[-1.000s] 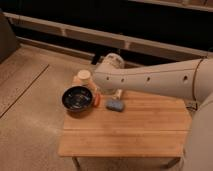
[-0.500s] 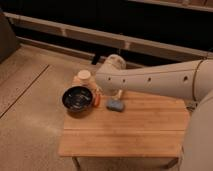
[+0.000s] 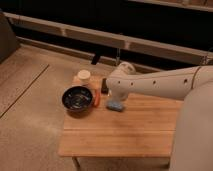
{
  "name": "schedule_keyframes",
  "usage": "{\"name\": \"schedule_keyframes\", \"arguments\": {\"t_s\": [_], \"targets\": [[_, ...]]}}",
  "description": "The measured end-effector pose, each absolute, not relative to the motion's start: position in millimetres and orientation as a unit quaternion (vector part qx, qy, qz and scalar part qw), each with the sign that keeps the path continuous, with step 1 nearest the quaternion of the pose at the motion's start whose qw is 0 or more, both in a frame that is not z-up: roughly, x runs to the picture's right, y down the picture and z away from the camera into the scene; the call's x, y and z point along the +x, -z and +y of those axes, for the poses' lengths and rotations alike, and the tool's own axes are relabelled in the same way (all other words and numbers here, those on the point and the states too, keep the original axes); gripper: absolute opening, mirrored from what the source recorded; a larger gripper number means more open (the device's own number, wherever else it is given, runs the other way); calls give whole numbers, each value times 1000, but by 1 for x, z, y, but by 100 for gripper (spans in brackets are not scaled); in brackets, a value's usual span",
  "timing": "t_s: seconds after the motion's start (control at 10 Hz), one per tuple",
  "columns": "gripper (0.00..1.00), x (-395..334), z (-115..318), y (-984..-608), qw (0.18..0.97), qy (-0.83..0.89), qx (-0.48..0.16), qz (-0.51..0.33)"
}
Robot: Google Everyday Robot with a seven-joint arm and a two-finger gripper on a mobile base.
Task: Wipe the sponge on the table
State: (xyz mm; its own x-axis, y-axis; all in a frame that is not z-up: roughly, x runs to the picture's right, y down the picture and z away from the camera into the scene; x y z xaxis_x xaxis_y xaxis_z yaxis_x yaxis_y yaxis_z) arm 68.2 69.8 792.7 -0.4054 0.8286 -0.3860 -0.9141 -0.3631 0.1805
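The sponge (image 3: 115, 105), a small blue-grey pad, lies flat on the light wood table (image 3: 130, 130), near its far edge and left of centre. My white arm reaches in from the right and bends down over it. The gripper (image 3: 114, 97) hangs right above the sponge, well clear of its top, mostly hidden behind the bulky wrist.
A black bowl (image 3: 77, 98) sits at the table's left end, with a small orange object (image 3: 96, 100) between it and the sponge. A white cup (image 3: 84, 76) and a small black block (image 3: 104, 86) stand at the far edge. A dark wall with rails runs behind.
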Motion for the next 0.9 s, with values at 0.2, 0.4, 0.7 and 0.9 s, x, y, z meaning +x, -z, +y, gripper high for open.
{"name": "schedule_keyframes", "arguments": {"t_s": [0.2, 0.4, 0.7, 0.9], "targets": [[65, 81, 95, -809, 519, -820, -132, 204], [65, 99, 117, -829, 500, -826, -148, 216], [65, 100, 118, -849, 515, -815, -172, 204], [65, 98, 107, -855, 532, -807, -186, 176]]}}
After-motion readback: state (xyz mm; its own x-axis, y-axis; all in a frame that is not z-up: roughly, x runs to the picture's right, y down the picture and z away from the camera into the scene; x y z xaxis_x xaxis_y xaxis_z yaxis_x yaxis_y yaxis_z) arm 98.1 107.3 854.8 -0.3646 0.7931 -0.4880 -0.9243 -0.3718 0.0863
